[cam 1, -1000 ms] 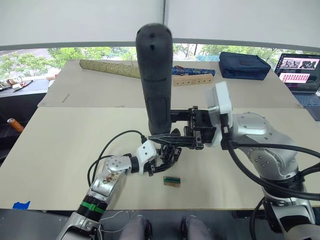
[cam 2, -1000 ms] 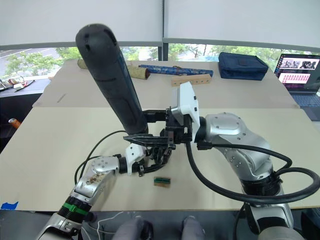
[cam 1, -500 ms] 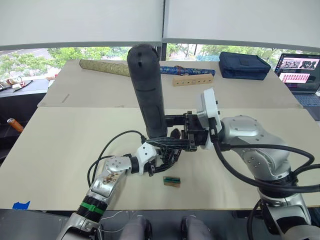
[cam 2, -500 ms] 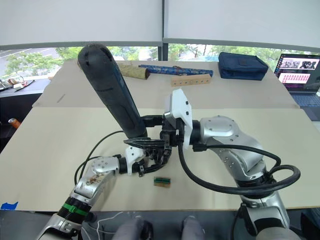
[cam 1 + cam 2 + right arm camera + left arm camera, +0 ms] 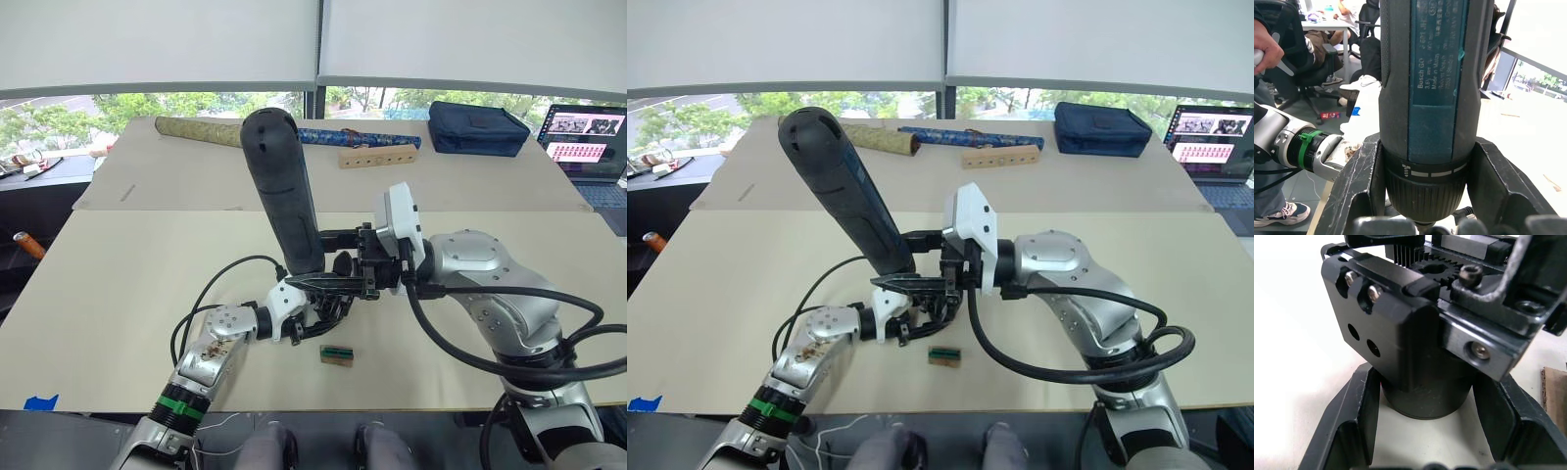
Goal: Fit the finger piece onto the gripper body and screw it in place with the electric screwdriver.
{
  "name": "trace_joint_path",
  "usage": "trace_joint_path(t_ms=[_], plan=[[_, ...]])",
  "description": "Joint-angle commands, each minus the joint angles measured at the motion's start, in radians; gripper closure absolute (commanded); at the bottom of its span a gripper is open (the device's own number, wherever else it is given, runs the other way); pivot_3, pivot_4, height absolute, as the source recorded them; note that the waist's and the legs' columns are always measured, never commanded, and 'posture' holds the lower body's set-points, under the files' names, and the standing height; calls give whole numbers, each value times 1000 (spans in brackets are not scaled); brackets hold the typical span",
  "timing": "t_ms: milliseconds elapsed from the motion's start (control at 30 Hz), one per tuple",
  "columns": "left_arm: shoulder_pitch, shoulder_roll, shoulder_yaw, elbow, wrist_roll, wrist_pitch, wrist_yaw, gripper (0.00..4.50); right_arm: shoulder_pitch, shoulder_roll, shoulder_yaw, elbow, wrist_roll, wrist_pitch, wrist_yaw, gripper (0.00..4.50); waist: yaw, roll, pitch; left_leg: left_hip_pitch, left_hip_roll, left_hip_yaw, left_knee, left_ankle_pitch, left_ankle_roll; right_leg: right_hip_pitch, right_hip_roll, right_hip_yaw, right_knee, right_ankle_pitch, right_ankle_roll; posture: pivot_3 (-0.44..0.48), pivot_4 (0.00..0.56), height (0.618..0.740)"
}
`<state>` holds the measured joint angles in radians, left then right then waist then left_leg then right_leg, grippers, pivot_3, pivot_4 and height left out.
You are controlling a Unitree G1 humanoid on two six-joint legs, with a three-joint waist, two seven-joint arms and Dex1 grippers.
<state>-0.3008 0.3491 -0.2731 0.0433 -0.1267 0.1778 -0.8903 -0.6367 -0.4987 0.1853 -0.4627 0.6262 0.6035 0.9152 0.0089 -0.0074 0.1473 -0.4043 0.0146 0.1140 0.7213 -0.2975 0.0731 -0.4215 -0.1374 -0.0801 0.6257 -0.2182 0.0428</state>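
My right gripper (image 5: 323,259) is shut on the electric screwdriver (image 5: 284,191), a thick dark cylinder that leans with its rounded end up and to the left. Its lower end points down at the gripper body (image 5: 331,302) and the bit is hidden behind the fingers. In the right wrist view the screwdriver (image 5: 1430,73) sits between both fingers (image 5: 1359,186). My left gripper (image 5: 315,308) is shut on the gripper body and holds it on the table. The left wrist view has the gripper body (image 5: 1400,328) with its round base between the fingers (image 5: 1354,423). I cannot pick out the finger piece.
A small wooden block with a green top (image 5: 337,354) lies just in front of the grippers. At the table's back are a gold rolled tube (image 5: 206,131), a blue tube (image 5: 367,138), a wooden strip with holes (image 5: 377,157), a dark blue bag (image 5: 478,128) and a laptop (image 5: 586,137).
The right arm has brought the screwdriver lower and to the left, closer over the gripper body, with its top now tilted left. The left arm and gripper body have stayed put.
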Motion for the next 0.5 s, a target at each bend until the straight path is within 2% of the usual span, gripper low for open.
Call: trace_joint_path(t_ms=[33,500], plan=[[27,12,-16,10,0,28,-11,2229,-1,8,-17,-26,-3,-38,5,2599,0,0,0,0,0,0,0,0,0,0,0,0,0,0,0,0,150,740],[32,13,-13,4,-4,33,-13,2229,-35,16,-25,-10,-11,-29,11,2599,0,0,0,0,0,0,0,0,0,0,0,0,0,0,0,0,150,740]])
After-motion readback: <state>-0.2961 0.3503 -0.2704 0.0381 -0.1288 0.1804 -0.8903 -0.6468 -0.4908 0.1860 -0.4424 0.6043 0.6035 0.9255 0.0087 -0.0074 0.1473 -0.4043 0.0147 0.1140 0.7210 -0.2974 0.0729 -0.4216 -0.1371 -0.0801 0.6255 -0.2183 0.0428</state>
